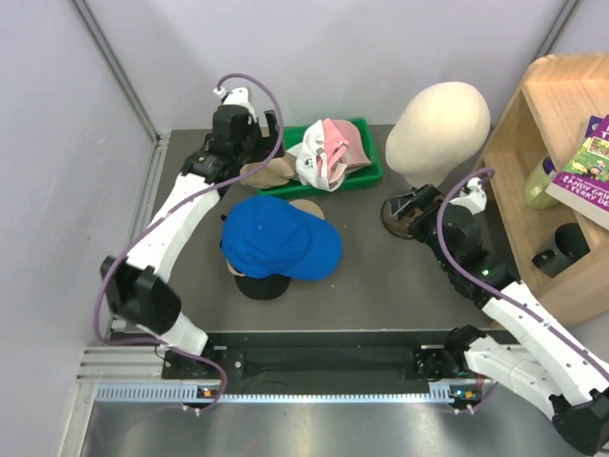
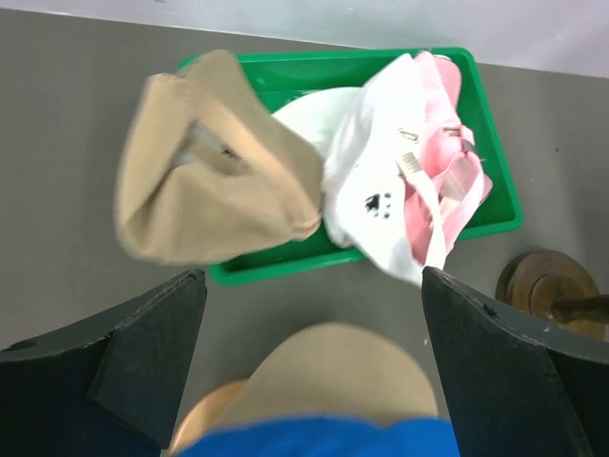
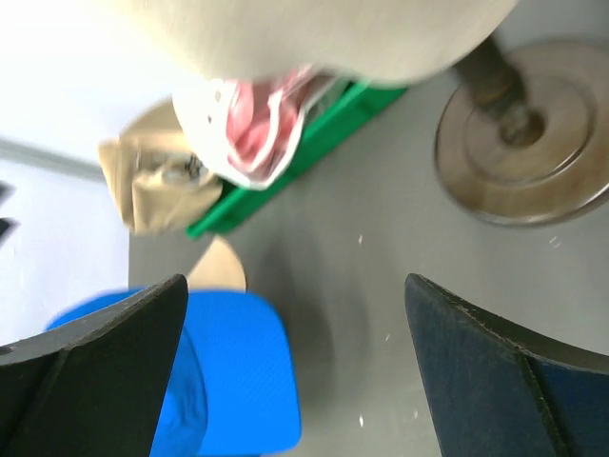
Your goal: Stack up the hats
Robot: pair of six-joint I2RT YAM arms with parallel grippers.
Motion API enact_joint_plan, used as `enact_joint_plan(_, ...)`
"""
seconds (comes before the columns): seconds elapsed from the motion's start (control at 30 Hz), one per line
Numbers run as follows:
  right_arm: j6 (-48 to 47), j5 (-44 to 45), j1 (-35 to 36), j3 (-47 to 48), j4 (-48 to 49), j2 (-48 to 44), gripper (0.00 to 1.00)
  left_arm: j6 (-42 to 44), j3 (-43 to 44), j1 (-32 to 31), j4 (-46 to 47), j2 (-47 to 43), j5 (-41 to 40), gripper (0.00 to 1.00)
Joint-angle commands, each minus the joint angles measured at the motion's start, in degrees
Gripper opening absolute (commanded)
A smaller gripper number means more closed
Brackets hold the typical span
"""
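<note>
A blue cap point(image 1: 281, 240) lies on top of a stack, with a tan brim point(image 1: 306, 207) and a black cap point(image 1: 262, 284) showing under it. A green tray point(image 1: 366, 176) holds a white cap with a dark logo point(image 1: 312, 162) and a pink cap point(image 1: 344, 143). A khaki-brown cap point(image 1: 266, 171) hangs over the tray's left edge. My left gripper point(image 1: 259, 150) is open and empty above the khaki-brown cap point(image 2: 214, 176). My right gripper point(image 1: 404, 211) is open and empty, right of the blue cap point(image 3: 219, 371).
A cream mannequin head point(image 1: 438, 124) stands on a round wooden base point(image 1: 392, 211) beside my right gripper. A wooden shelf point(image 1: 542, 105) with a book and a bottle fills the right side. Grey walls close the left and the back.
</note>
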Motion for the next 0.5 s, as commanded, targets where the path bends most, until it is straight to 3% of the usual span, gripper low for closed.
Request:
enact_joint_plan(0.0,-1.62,-0.23,-4.55,3.80,-0.58,-1.31,0.95,-0.72,7.47,1.61,6.92,10.03,9.92,0.99)
enact_joint_plan(0.17,-0.30,-5.06,-9.91,4.77,2.84,2.03,0.95,-0.63,13.63,2.49,8.59,20.16,14.93,0.98)
enact_joint_plan(0.47,0.23,-11.22,-14.40,6.88,7.15,9.68,0.95,-0.54,24.27,3.72,8.68,35.71,16.78,0.93)
